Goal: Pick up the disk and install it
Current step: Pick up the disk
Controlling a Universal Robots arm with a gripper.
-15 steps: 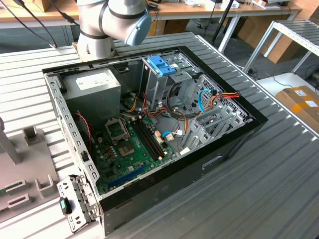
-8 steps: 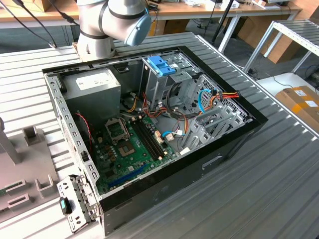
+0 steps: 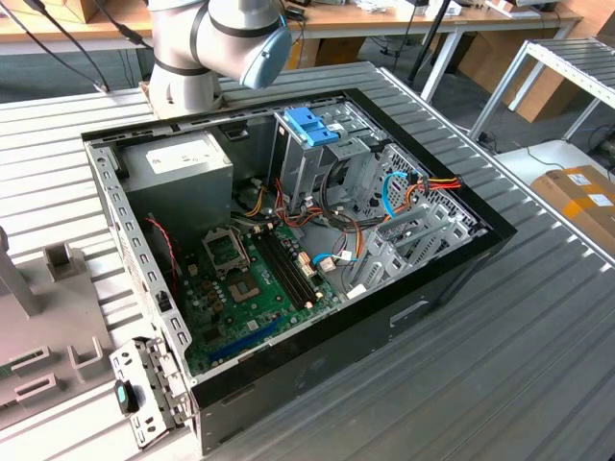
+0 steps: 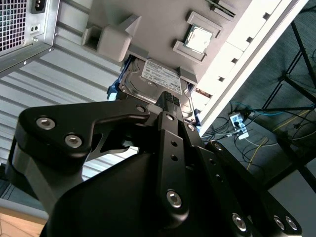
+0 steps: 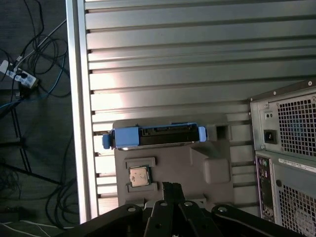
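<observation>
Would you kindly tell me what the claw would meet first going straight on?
Most likely the disk in its grey holder; in the second wrist view the claw points at its near edge, though depth is unclear.

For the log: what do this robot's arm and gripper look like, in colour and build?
In the exterior view the arm is made of rounded, silver-grey tubular segments, with a light-blue cap on one joint. In the second wrist view the gripper is matt black, built of flat, angular link plates fastened with silver screws.
</observation>
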